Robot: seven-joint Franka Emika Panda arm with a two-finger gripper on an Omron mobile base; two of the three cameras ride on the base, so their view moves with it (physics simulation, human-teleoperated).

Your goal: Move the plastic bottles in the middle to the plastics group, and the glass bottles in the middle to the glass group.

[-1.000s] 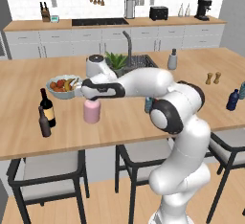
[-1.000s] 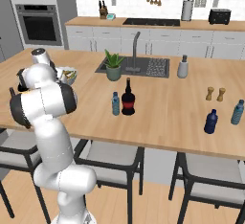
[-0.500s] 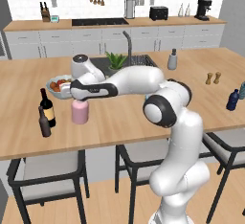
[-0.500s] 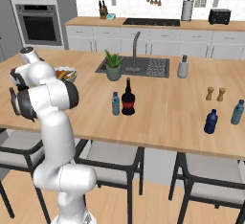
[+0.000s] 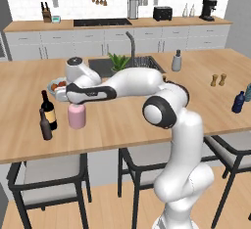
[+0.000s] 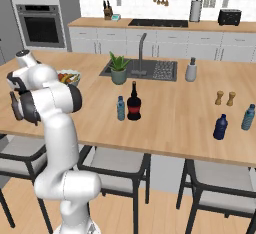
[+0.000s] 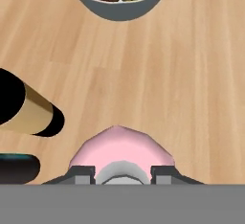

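- The white arm is reaching across the wooden island bench toward its left end, and the hand is sitting on top of a pink, round-shouldered bottle with a grey cap.
- In the hand view the two dark fingertips are flanking the grey cap of the pink bottle, so the hand is holding that bottle's top.
- The pink bottle is being carried upright over the bench, just beside the glass group: a tall dark wine bottle with a cream label and a shorter slim brown bottle.
- A white bowl of fruit is sitting just behind the hand; from the hand camera it is lying at the top, apart from the pink bottle.
- In the middle of the bench, a squat, round-bodied dark bottle with a red label is standing upright, just beside a small light-blue plastic bottle.
- Near the right end, a dark blue bottle and a lighter teal-blue bottle are standing near each other, with two small brown shakers behind them.
- A potted green plant is standing beside the sink.
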